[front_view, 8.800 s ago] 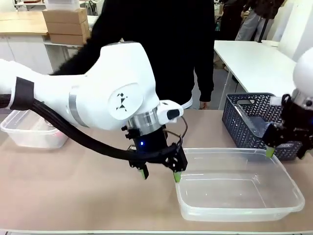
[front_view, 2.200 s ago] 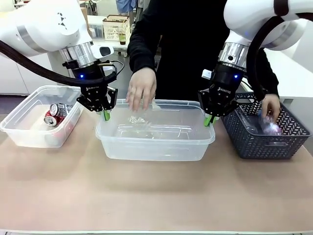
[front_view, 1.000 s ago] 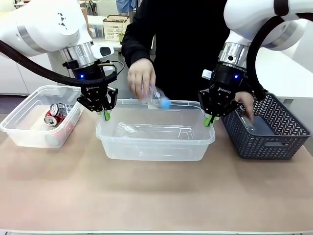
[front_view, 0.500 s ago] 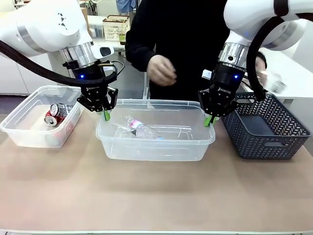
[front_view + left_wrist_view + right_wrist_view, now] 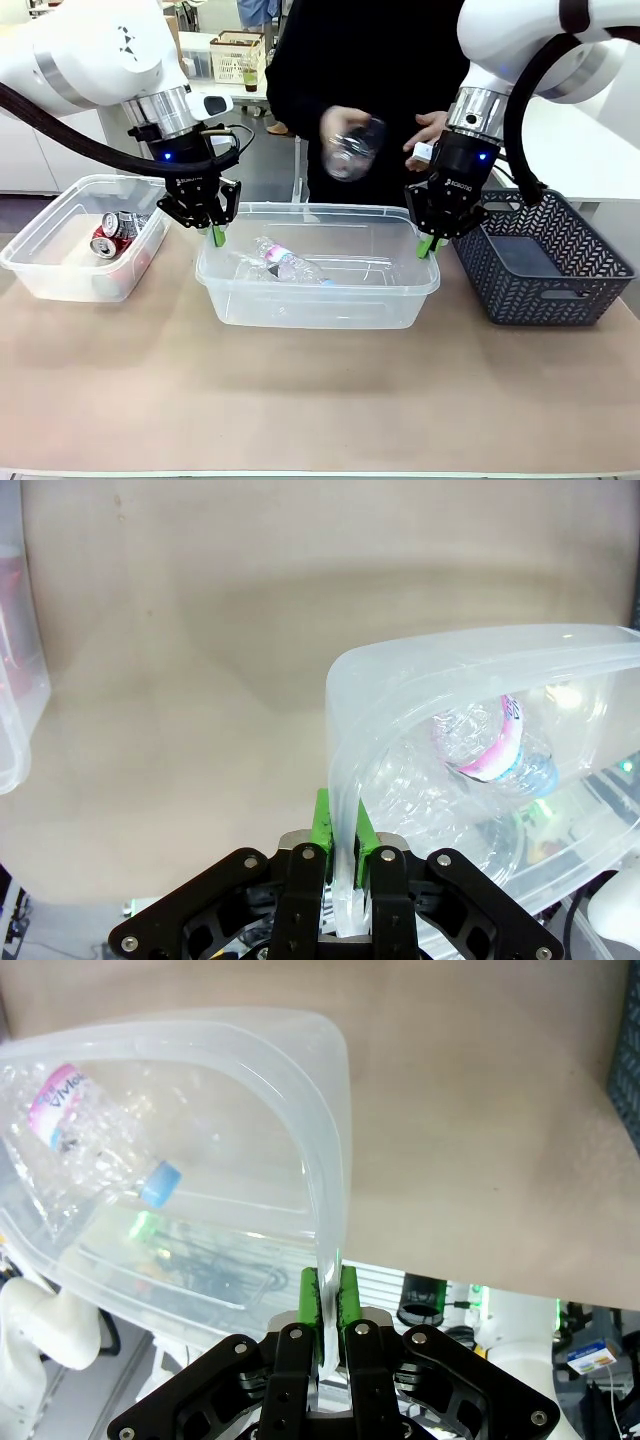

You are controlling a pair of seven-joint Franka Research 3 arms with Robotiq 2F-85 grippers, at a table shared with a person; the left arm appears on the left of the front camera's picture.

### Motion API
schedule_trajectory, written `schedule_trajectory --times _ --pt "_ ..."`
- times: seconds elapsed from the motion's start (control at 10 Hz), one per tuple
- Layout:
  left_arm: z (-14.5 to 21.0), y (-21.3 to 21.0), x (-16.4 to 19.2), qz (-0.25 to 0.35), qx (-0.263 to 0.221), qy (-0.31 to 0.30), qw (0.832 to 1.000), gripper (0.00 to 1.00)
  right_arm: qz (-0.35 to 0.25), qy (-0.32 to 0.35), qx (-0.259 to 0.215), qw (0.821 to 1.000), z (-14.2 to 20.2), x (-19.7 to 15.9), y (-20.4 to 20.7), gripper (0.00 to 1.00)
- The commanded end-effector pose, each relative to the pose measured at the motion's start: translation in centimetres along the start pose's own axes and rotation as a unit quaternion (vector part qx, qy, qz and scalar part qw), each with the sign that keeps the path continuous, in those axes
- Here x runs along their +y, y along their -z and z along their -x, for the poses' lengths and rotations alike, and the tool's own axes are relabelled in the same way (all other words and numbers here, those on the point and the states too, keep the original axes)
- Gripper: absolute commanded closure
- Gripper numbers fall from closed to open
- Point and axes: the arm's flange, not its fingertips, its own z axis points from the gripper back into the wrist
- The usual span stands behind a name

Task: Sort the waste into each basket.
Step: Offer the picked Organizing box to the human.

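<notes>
A clear basket (image 5: pixel 318 300) hangs a little above the table's middle, held by its rim at both ends. My left gripper (image 5: pixel 214 234) is shut on its left rim (image 5: pixel 345 780), and my right gripper (image 5: pixel 430 244) is shut on its right rim (image 5: pixel 328 1230). One crumpled clear bottle (image 5: pixel 287 266) with a pink label and blue cap lies inside it (image 5: pixel 490 755) (image 5: pixel 85 1125). Above the basket, the person's hand holds a second clear bottle (image 5: pixel 352 150) in the air. A second clear basket (image 5: pixel 40 275) at the left holds red-and-silver cans (image 5: pixel 112 234).
A dark grey lattice basket (image 5: pixel 548 288) stands at the right, just beside my right gripper. The person stands behind the middle basket. Bare tan tabletop (image 5: pixel 320 400) lies in front of all three containers.
The person has carried a clear bottle from above the grey lattice basket over to above the middle basket. Both grippers have closed on the middle basket's rim and risen a little.
</notes>
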Motion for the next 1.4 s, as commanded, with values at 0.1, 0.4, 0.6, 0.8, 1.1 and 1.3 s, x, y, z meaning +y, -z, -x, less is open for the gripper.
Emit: schedule_trajectory --times 0.1,0.4,0.6,0.8,1.1,1.3 --pt "0.48 -0.27 0.56 -0.003 0.005 -0.004 1.000 1.00 0.001 -0.004 -0.002 1.000 0.33 -0.20 -0.52 1.00" --pt "0.48 -0.27 0.56 -0.003 0.005 -0.004 1.000 1.00 0.001 -0.004 -0.002 1.000 0.33 -0.20 -0.52 1.00" --pt "0.48 -0.27 0.56 -0.003 0.005 -0.004 1.000 1.00 0.001 -0.004 -0.002 1.000 0.33 -0.20 -0.52 1.00" --pt "0.48 -0.27 0.56 -0.003 0.005 -0.004 1.000 1.00 0.001 -0.004 -0.002 1.000 0.33 -0.20 -0.52 1.00" --pt "0.48 -0.27 0.56 -0.003 0.005 -0.004 1.000 1.00 0.001 -0.004 -0.002 1.000 0.33 -0.20 -0.52 1.00" --pt "0.48 -0.27 0.56 -0.003 0.005 -0.004 1.000 1.00 0.001 -0.004 -0.002 1.000 0.33 -0.20 -0.52 1.00"
